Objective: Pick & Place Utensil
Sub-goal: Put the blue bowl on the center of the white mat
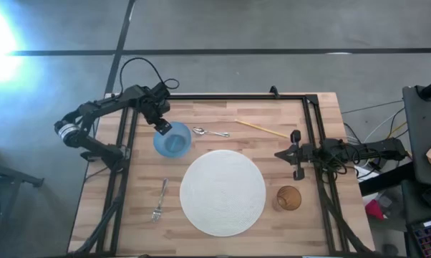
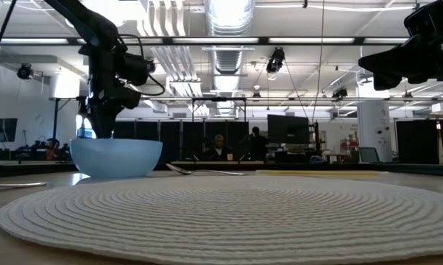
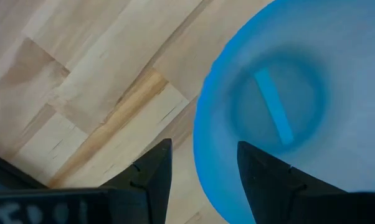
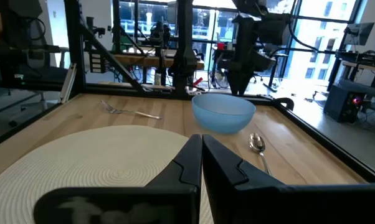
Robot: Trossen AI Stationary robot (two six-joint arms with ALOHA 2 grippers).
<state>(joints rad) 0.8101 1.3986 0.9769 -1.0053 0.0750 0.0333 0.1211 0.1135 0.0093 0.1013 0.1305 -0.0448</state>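
Utensils lie untouched on the table (image 1: 301, 115): the fork (image 1: 160, 200) rests left of the round woven placemat (image 1: 223, 192), the spoon (image 1: 210, 132) sits just right of the blue bowl (image 1: 172, 140), and a chopstick (image 1: 260, 128) lies near the far edge. None is lifted or placed yet, so the task looks barely begun. The left gripper (image 3: 200, 177) hangs over the bowl's rim, one finger on each side, parted and not holding anything. The right gripper (image 4: 202, 155) waits closed and empty at the table's right edge, near a brown cup (image 1: 288, 198).
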